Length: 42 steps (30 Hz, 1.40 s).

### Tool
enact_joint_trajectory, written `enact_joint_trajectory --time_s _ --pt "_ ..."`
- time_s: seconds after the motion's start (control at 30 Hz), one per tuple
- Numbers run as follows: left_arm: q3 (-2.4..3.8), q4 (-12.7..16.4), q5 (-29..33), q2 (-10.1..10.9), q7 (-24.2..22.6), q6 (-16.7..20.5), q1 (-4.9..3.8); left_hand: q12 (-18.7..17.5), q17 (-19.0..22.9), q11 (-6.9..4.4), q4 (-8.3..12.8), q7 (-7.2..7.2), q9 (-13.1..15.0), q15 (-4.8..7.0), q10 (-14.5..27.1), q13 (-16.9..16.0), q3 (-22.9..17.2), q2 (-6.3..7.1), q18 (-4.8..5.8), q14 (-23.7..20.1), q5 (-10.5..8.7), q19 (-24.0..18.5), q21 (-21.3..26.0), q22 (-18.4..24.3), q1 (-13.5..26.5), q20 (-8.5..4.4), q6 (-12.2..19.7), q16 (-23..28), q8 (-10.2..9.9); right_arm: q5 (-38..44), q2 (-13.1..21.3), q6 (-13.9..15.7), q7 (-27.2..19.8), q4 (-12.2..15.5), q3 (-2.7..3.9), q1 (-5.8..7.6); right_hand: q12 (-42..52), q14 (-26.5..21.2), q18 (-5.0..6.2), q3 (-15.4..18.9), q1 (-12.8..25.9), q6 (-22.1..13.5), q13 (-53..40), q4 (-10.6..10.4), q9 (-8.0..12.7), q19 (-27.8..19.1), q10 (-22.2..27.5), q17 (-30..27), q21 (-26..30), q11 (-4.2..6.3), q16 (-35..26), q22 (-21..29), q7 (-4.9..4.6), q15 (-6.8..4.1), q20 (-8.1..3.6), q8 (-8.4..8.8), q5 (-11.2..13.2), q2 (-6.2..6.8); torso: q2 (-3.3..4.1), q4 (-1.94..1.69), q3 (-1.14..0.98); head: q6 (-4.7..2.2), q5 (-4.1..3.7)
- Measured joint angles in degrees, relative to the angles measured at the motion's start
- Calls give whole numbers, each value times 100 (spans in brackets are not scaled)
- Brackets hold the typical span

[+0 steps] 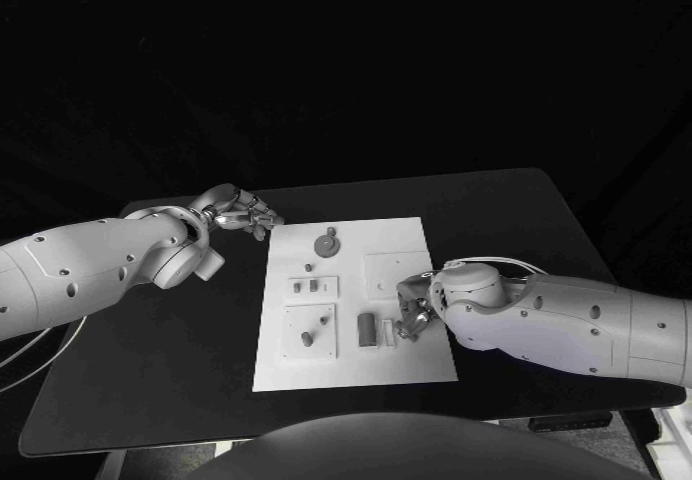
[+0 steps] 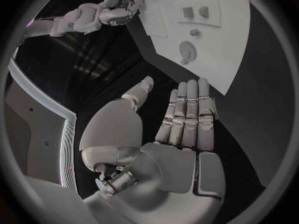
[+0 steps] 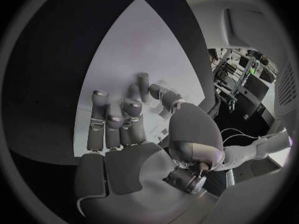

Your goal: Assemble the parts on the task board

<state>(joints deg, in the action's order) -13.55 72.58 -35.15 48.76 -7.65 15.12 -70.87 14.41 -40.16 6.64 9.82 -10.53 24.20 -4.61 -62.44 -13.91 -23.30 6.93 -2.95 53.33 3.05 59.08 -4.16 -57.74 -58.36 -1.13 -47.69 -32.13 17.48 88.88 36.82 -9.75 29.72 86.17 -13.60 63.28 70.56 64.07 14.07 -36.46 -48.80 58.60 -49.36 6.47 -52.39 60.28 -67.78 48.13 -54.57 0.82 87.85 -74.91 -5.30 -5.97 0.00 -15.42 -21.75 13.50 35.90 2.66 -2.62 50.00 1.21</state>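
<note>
Black table [image 1: 173, 350], dark surroundings. The board [image 1: 389, 370] lies under my right hand [image 1: 415, 318], whose fingers curl over parts [image 1: 366, 328]; grip cannot be confirmed. My left hand [image 1: 238, 212] is spread, empty, beside the board's corner. Risk: groping fingers may scatter loose parts.

A big flat black table [image 1: 173, 360] sits in a dark room. Its top looks smooth.
</note>
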Motion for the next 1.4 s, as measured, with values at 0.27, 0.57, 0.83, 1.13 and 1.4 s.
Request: enact_joint_trajectory --time_s 0.27,0.57,0.83,1.13,1.4 --pt "0 0 -6 -1 6 -8 0 0 -5 0 0 0 0 0 0 0 0 0 0 0 0 0 0 0 0 0 0 0 0 164 -85 -10 8 -80 21 -30 0 -22 26 -22 -31 13 0 22 -68 0 -2 0 0 0 0 0 15 -7 0 -12 0 24 0 0 0 0 2" --pt "0 -1 -13 0 11 -12 0 0 -4 0 0 0 0 0 0 -4 0 0 0 0 0 0 0 0 0 0 0 0 0 274 -101 -10 -8 -95 35 -54 0 -25 51 22 -425 -6 1 498 -70 -20 -3 -1 0 -1 -1 0 35 -4 21 -134 2 -289 0 0 -3 0 4" --pt "0 -1 -21 -2 15 -14 0 0 -4 0 0 0 1 0 0 -4 0 0 0 0 0 0 0 0 0 0 0 0 0 291 -93 -2 -26 -86 39 -57 0 -34 49 59 -374 -6 16 894 -69 -21 -2 -1 -21 0 -1 0 35 6 22 -134 46 -608 0 4 -4 0 7" --pt "0 -2 -28 -2 20 -14 0 0 -9 0 0 0 1 0 0 -3 0 0 0 0 0 0 0 0 0 0 0 0 0 107 13 206 -61 -37 35 -71 0 -4 46 56 -130 108 56 913 -69 -21 -63 -12 -21 62 -1 0 59 38 22 -114 22 -854 1 1 -4 0 7" --pt "0 -4 -37 -2 26 -17 0 0 -9 0 0 0 1 0 0 -3 0 0 0 0 0 0 0 0 0 0 0 0 0 -392 158 469 -102 -24 22 -61 0 -2 38 64 -121 139 69 920 -66 -21 -83 -17 -21 82 -1 0 74 40 22 -31 22 -908 0 2 -4 0 13"
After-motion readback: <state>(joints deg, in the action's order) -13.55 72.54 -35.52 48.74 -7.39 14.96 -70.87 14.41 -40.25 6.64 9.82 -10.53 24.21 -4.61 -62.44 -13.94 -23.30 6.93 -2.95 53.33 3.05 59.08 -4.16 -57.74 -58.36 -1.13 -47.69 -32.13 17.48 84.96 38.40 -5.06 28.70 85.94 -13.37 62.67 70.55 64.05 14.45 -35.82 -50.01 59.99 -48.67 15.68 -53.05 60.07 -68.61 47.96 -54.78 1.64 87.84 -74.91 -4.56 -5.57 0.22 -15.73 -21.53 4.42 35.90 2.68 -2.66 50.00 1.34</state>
